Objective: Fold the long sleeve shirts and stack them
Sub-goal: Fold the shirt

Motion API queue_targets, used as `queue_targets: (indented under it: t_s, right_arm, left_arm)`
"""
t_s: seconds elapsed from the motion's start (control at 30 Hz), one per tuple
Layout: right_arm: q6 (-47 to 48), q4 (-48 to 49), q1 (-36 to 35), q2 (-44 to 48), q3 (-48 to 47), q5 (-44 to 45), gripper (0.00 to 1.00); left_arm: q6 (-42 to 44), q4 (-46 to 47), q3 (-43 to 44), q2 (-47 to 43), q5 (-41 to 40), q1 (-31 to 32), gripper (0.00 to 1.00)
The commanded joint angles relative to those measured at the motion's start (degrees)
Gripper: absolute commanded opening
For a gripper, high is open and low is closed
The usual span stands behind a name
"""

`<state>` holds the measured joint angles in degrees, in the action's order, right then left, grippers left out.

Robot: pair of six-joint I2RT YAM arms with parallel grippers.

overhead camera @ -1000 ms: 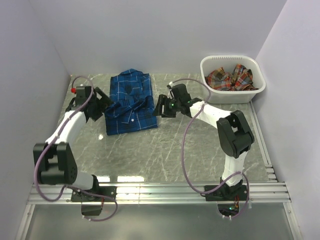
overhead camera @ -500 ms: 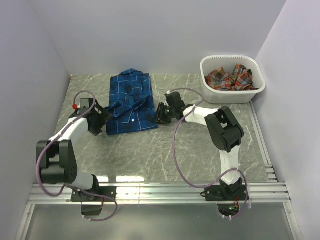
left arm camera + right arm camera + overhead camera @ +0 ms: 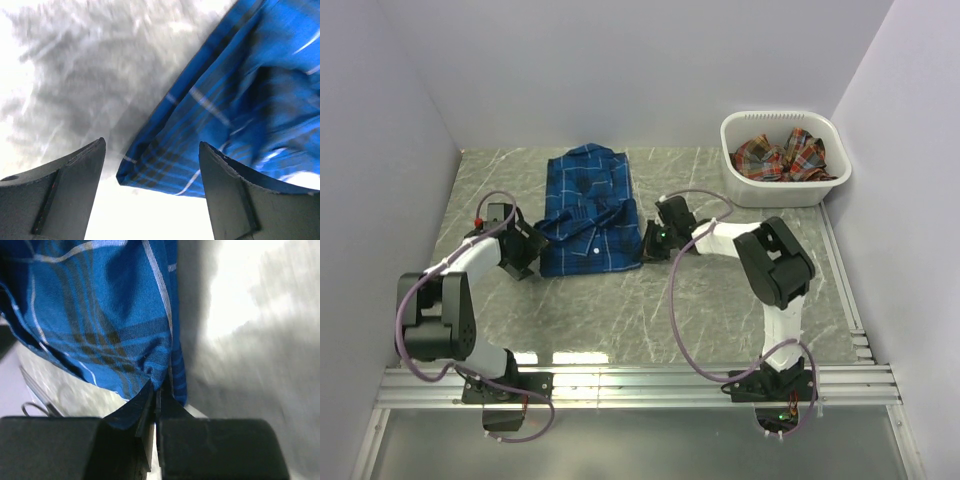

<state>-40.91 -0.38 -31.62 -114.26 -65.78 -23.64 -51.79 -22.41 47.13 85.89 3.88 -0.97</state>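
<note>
Grey marbled table (image 3: 650, 300), veined stone look, glossy, boxed in by plain pale lavender walls (image 3: 620, 70) at the back and on both sides; ribbed aluminium rails (image 3: 640, 385) run along the near edge where the arm bases are bolted. Counts: two arms, two grippers, two plaid shirts, one basket. Blue shirt (image 3: 588, 210), royal blue with navy bands and thin white lines, lies partly folded on the far-left-centre of the table, collar end toward the back wall, a sleeve draped across its front. Red-orange shirt (image 3: 782, 155) sits crumpled inside the white plastic basket (image 3: 790, 190) in the far right corner, well apart from the blue one. Left gripper (image 3: 525, 250) is low at the blue shirt's near left corner; the left wrist view shows its jaws spread wide, left gripper (image 3: 150, 150) straddling that corner of the blue shirt (image 3: 225, 100) without pinching it. Right gripper (image 3: 650, 243) is at the shirt's near right edge; in the right wrist view the right gripper (image 3: 156, 400) is clenched on the hem of the blue shirt (image 3: 90, 315), cloth caught between the closed fingers.
</note>
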Motion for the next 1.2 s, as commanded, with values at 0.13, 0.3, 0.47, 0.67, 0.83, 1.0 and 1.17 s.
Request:
queue_targets:
  t_s: [0.13,0.3,0.47,0.67,0.83,1.0,1.17]
  right_arm:
    - [2.0,-11.5,-0.6,11.4,16.1,3.3,0.13]
    - [5.3,-16.7,-2.6,21.5,19.0,6.5,0.36]
    - [9.3,-22.9,-4.1,33.7,13.9,18.5,0.43]
    - [14.4,-21.8,-4.3,34.8,5.4,15.0,0.43]
    - [12.3,-18.4,-7.2,27.7,1.3,9.9,0.42]
    - [10.2,-15.2,-8.2,21.8,0.8,6.2,0.39]
    - [9.3,-11.9,-7.9,15.9,-0.5,4.7,0.36]
  left_arm:
    - [1.1,-4.9,-4.9,-14.9,2.3,4.8,0.82]
    - [1.2,-6.7,-8.2,-24.4,4.3,8.1,0.82]
    - [2.7,-7.8,-8.4,-29.2,5.2,9.0,0.82]
    - [3.5,-7.6,-6.4,-27.6,4.8,9.1,0.82]
    - [3.7,-7.1,-3.9,-25.6,5.1,9.1,0.82]
    - [4.3,-7.0,-2.0,-24.6,4.2,9.6,0.83]
    - [5.4,-6.6,-1.8,-23.0,4.0,10.0,0.83]
